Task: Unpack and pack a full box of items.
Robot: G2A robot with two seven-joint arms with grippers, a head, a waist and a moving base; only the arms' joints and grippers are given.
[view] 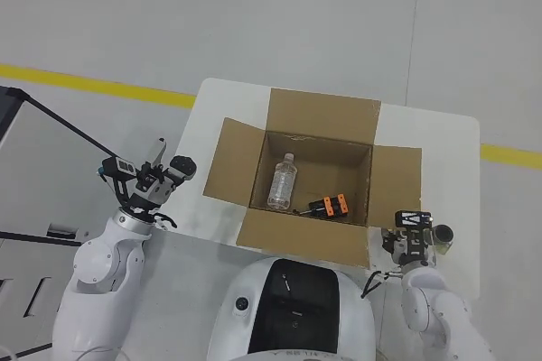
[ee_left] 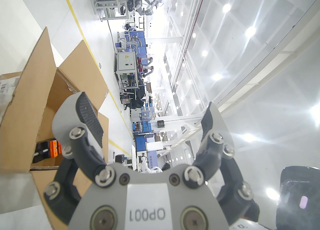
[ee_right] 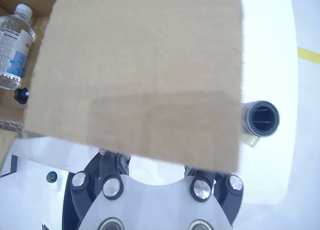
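Note:
An open cardboard box [view: 300, 113] stands on the white table [view: 443, 135] with all its flaps spread out. Inside lie a clear water bottle [view: 283, 180] [ee_right: 13, 46] and an orange-and-black tool [view: 329, 206] [ee_left: 51, 148]. My left gripper [view: 170, 158] [ee_left: 150, 118] hangs open and empty off the table's left side, level with the box and pointing away into the room. My right gripper [view: 414, 226] sits at the near corner of the box's right flap [ee_right: 150, 53], which hides its tips. A small black-ended cylinder [view: 443, 236] [ee_right: 262, 119] lies just to its right.
A small black knob [ee_right: 21, 94] lies in the box near the bottle's base. The right flap overhangs bare table that runs to the right edge. A yellow floor line [view: 81, 84] passes behind the table. A dark bench corner [view: 0, 117] stands far left.

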